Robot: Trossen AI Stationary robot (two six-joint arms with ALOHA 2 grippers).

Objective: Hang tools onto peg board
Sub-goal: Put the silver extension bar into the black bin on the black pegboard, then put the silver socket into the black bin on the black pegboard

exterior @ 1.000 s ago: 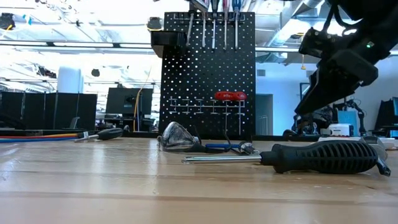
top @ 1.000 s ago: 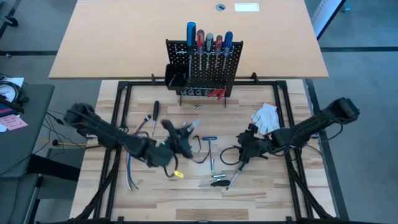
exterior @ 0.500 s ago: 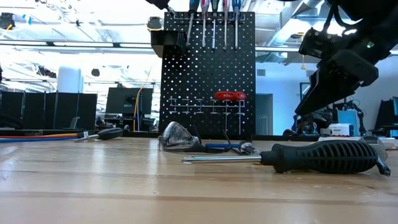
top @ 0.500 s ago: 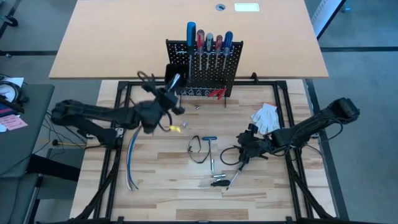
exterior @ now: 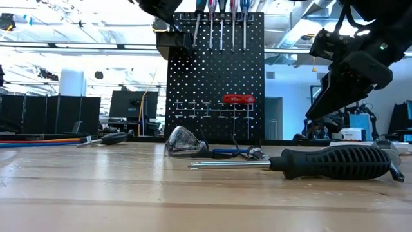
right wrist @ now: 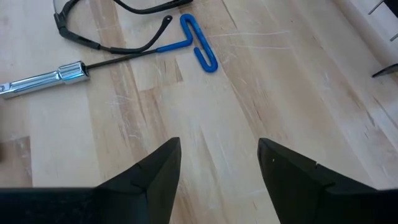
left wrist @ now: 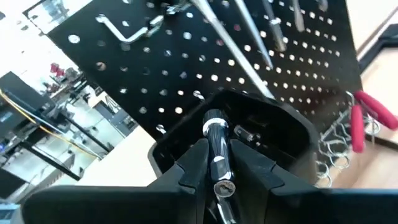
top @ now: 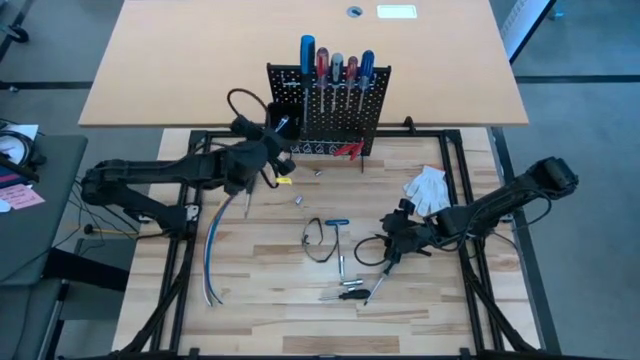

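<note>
The peg board (top: 328,110) stands upright at the table's far edge. Several screwdrivers (top: 335,68) sit in its top rail, red pliers (exterior: 238,99) hang low on it, and a black bin (left wrist: 273,134) hangs at its left side. My left gripper (left wrist: 214,146) is at the bin's mouth, shut on a small silver-and-black cylindrical tool (left wrist: 213,127). My right gripper (right wrist: 217,149) hovers open over the table's right half (top: 392,250). Below it lie a blue hex key (right wrist: 199,43) and a silver bit (right wrist: 43,78). A black-handled screwdriver (exterior: 335,161) lies near the front. My left gripper pinches the small cylindrical tool by its sides (left wrist: 216,163) between its two fingers. The tool lies along the fingers and its free end (left wrist: 212,121) sticks out toward the bin. The fingers come roughly level from the table's near left. The tool is clear of the table.
Safety glasses (top: 318,240) and small tools (top: 345,290) lie mid-table. A white glove (top: 428,187) lies at the right, a bundle of cables (top: 212,260) at the left. A cable loop (top: 245,100) arcs above my left wrist.
My left gripper has risen from the middle of the table and swung toward the far edge, carrying the small tool up to the peg board's bin. It covered most of the way early and has since only edged closer. My right gripper has kept still.
</note>
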